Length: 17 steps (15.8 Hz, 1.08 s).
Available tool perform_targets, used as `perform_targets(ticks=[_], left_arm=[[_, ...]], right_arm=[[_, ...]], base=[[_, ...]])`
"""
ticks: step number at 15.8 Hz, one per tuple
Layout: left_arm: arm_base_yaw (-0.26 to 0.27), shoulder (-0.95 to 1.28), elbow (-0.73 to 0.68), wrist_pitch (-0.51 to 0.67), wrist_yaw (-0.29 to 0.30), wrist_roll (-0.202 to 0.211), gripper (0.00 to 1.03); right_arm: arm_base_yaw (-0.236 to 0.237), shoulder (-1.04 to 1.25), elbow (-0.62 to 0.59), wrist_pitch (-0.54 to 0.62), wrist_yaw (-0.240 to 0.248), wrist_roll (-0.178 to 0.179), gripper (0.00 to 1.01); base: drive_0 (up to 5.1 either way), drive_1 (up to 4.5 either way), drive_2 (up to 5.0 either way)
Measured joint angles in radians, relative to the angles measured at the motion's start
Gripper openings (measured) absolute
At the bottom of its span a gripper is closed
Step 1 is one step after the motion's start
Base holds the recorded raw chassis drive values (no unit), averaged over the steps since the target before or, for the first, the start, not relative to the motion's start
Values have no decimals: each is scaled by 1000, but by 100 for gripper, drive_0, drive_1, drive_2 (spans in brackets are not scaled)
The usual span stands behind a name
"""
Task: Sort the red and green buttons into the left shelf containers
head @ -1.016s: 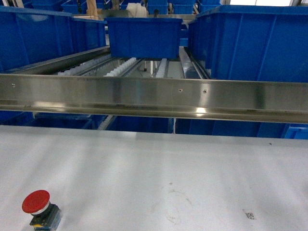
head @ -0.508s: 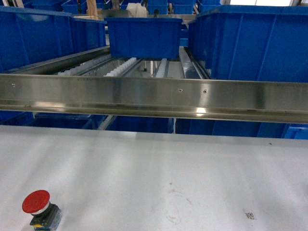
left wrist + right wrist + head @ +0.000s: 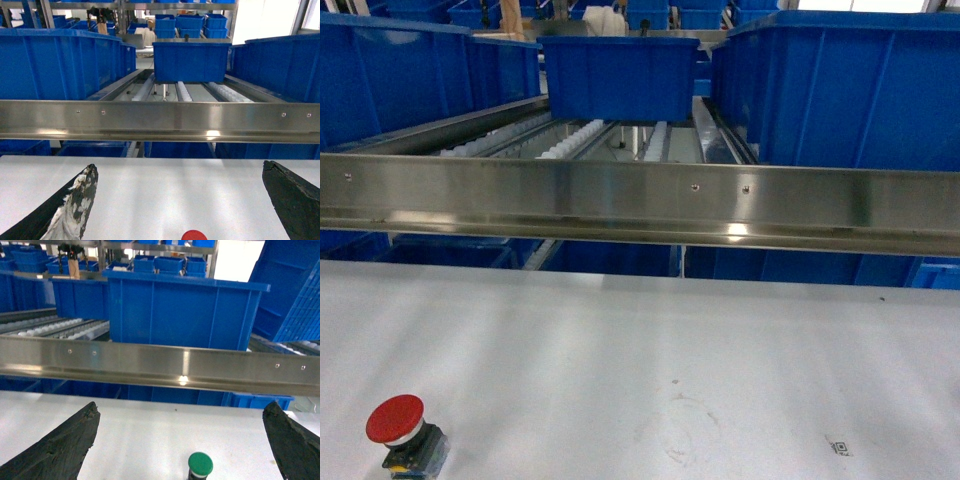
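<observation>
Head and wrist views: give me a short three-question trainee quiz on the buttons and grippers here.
1. True or false: the red button lies inside a blue bin.
2. Which wrist view shows the green button? A left, B right.
3. Fill in: both the left gripper and right gripper have their jaws ____.

Key: 1 false, it stands on the white table. 2 B. 3 open, nothing between them.

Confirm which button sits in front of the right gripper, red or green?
The green button: it stands on the white table between the open right gripper fingers. The red button is the one ahead of the left gripper.
</observation>
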Motion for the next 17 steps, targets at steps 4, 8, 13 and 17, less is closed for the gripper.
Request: perform_targets(ticks=[4,8,13,17], left_arm=[[25,187,0,219,38,0,98],[4,735,29,621,71,11,98],[-73,1313,275,671,78,45,98],[-90,1481,400,578,96,42,98]], right_arm=[[-24,257,0,290,-28,-16,98],[-56,834,58,701,-45,-54,98],[-66,1419,324,740,-29,-124,98],[-117,1665,449,599,-48,-174,98]], base=[[0,0,0],[0,0,0],[0,0,0],[0,0,0]])
